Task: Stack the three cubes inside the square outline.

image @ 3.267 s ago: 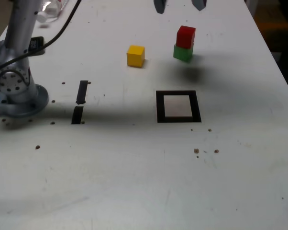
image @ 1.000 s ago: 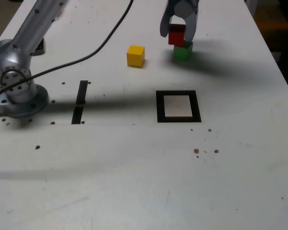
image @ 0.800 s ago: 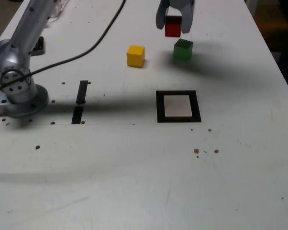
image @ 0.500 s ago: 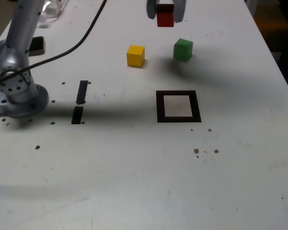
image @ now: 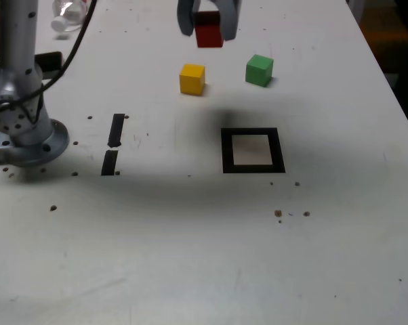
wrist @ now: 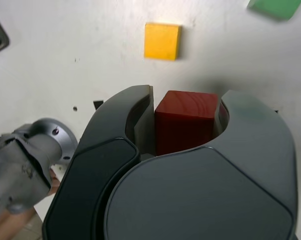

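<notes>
Gripper (image: 207, 17) is up in the air over the table, jaws clamped on the red cube (image: 209, 32), one finger on each side of it. Wrist view confirms: red cube (wrist: 185, 122) sits squeezed between the two dark fingers (wrist: 140, 120), both pads touching its side faces (only the cube's top and one face show, the rest is hidden by the gripper body (wrist: 190, 195)).

The red cube is off the table (image: 204, 271), clear of everything, hanging above and slightly in front of the yellow cube (image: 192, 78).

Yellow cube sits flat on the table, far half, roughly midway across. Green cube (image: 259, 70) sits flat too, beside the yellow one toward the exterior view's right, apart from it, not touching. Both show in the wrist view: yellow (wrist: 162, 41) and green (wrist: 274, 8) (green cut off by the frame edge).

Square outline (image: 252, 150) is nearer the front than both cubes, about mid-table, white centre bare, no cube in it. A soft dark shadow falls on the table just behind it.

Two short black tape strips (image: 114, 143) lie end to end toward the exterior view's left. Arm base (image: 24, 128) stands at the table's left edge in the exterior view, cable (image: 75, 47) trailing off it. Small brown specks are scattered on the surface.
</notes>
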`<state>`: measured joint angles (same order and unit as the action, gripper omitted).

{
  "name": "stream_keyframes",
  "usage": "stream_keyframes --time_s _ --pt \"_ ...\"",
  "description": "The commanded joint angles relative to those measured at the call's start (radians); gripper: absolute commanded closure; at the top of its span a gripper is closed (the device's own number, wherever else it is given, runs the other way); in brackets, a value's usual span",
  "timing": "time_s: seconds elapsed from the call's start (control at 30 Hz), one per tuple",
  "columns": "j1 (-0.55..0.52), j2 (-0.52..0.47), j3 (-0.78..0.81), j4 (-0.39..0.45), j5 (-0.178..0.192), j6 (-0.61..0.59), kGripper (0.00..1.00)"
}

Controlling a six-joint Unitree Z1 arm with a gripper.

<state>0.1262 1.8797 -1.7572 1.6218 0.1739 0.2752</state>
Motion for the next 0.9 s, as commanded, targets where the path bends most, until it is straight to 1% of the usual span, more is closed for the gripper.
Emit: stream_keyframes --time_s 0.0,0.1,0.23,0.37,0.57,0.77,0.87 --pt "-0.032 -0.012 0.011 0.009 -0.006 -0.028 0.70" --pt "-0.093 -0.004 0.030 0.006 -0.020 -0.101 0.70" --pt "-0.138 0.017 0.047 -0.008 -0.039 -0.175 0.70" --pt "-0.173 0.042 0.080 -0.046 -0.066 -0.253 0.70" --pt "-0.187 0.072 0.112 -0.114 -0.093 -0.308 0.70" --pt "-0.208 0.101 0.120 -0.169 -0.107 -0.376 0.70" --pt "-0.221 0.119 0.115 -0.188 -0.118 -0.391 0.70"
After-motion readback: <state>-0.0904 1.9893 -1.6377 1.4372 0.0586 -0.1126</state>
